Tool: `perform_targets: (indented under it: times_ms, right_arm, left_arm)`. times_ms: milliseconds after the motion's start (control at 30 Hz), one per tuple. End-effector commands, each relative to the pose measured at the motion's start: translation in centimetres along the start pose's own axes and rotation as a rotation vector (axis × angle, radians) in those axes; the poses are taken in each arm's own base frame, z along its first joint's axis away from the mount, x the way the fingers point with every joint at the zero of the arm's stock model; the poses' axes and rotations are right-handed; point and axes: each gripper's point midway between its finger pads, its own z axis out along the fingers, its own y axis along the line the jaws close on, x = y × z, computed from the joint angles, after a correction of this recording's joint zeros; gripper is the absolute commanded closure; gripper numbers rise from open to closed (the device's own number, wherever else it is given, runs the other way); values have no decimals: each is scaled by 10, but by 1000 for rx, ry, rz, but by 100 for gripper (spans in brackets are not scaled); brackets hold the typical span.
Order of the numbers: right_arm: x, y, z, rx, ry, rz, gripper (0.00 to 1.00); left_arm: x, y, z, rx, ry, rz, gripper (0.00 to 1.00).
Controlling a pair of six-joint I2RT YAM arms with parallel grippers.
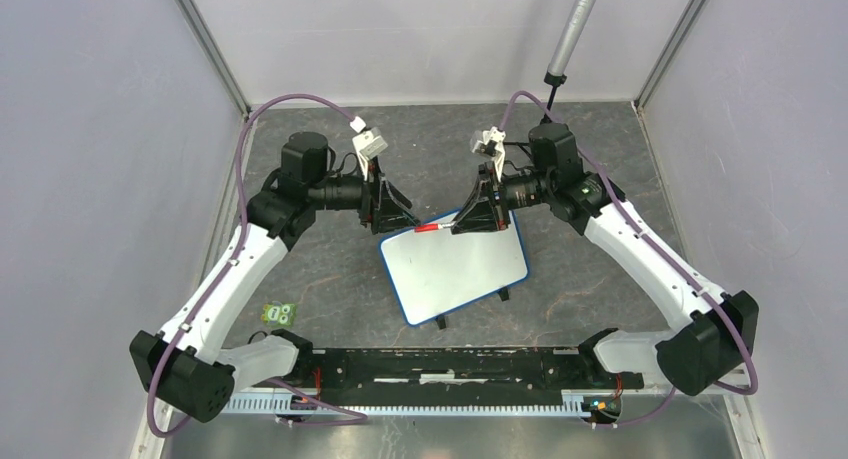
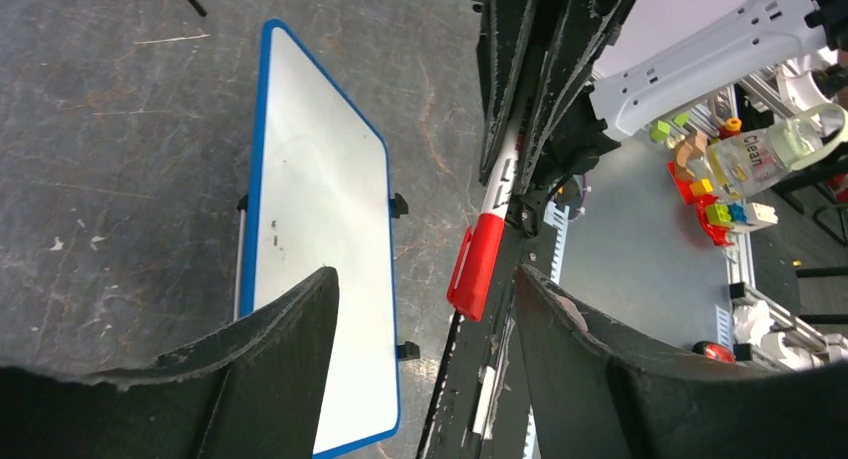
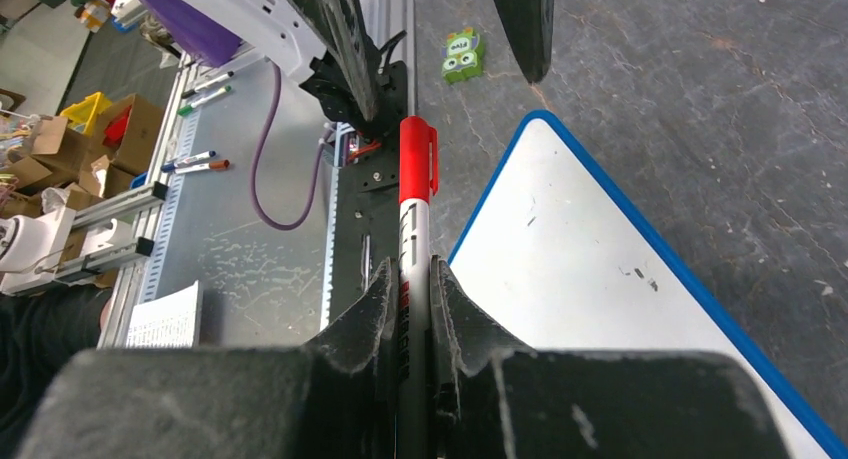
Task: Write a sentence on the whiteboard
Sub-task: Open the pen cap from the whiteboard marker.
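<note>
Two arms over a dark table (image 1: 330, 269), uncapping stage. The whiteboard (image 1: 455, 264) lies flat and slightly askew between the arms, just on the near side of both grippers. Its face carries no writing, only a few dark specks.

The right gripper (image 3: 412, 279) is clamped on the white barrel of a marker (image 3: 408, 234), held level above the board's far edge. The left gripper (image 2: 425, 284) faces it with its fingers spread wide and nothing held in them.

The marker's red cap (image 2: 477, 267) is on and points toward that gap. It has reached the space between the fingers.

Judged step: removing the cap, before any stroke. The next move calls for the left fingers to close squarely on the cap alone, then a straight pull along the barrel while the right grasp holds firm.
</note>
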Motion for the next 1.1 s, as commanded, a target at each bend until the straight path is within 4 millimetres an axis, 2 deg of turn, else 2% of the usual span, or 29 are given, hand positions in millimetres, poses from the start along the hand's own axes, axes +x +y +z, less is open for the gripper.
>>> perform_targets:
  times_ms: [0, 200, 300, 433, 600, 733, 833, 1067]
  right_arm:
    - [-8, 9, 7, -58, -10, -10, 100]
    - [-14, 7, 10, -54, -5, -22, 100]
    - [-17, 5, 11, -47, -2, -26, 100]
    - [-20, 3, 12, -46, 0, -27, 100]
    - [-20, 3, 13, -55, -4, -15, 100]
    - [-24, 4, 13, -58, -15, -14, 99]
    - [-26, 4, 13, -55, -22, -11, 92]
    - [-31, 3, 13, -45, -40, 3, 88]
  left_arm:
    - [-3, -14, 8, 74, -5, 17, 30]
    - [13, -24, 18, 125, 57, 36, 37]
    - [24, -30, 18, 151, 91, 46, 43]
    - [34, -38, 17, 193, 121, 48, 47]
    - [36, -37, 18, 194, 127, 51, 79]
    - [36, -37, 20, 195, 118, 31, 96]
    - [36, -34, 22, 185, 118, 25, 97]
    - [30, -28, 25, 148, 97, 1, 97]
